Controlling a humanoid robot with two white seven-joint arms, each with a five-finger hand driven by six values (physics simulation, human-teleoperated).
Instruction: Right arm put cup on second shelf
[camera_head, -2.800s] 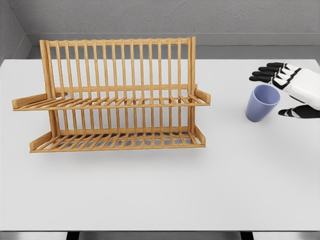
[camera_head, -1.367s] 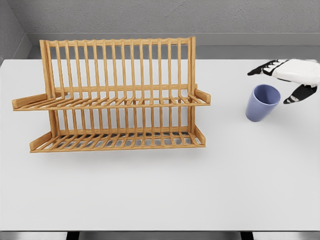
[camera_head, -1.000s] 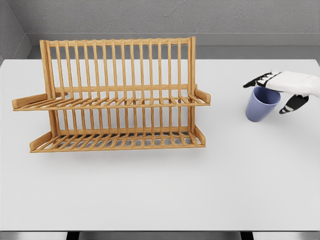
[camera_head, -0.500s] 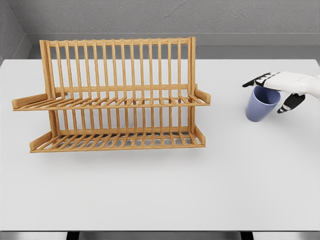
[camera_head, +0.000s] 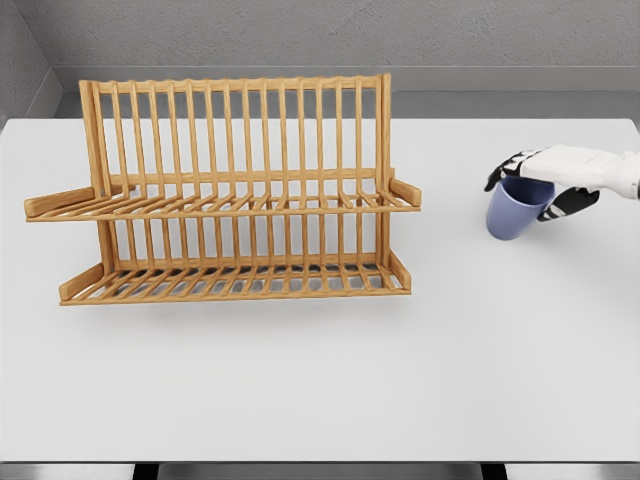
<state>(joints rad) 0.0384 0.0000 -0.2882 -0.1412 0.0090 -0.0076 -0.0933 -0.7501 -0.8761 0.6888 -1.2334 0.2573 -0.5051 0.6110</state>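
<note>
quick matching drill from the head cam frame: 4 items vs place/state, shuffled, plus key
Items
1. cup
2. right hand
3. dish rack
4. table

Place or state
A. wooden, two slatted shelves, both bare, left of centre
B. white, closed over the rim from above
C. white surface under everything
D. blue, tilted, near the right edge, held at its rim

Pairs: 1-D, 2-B, 3-A, 4-C

The left arm is out of view.
</note>
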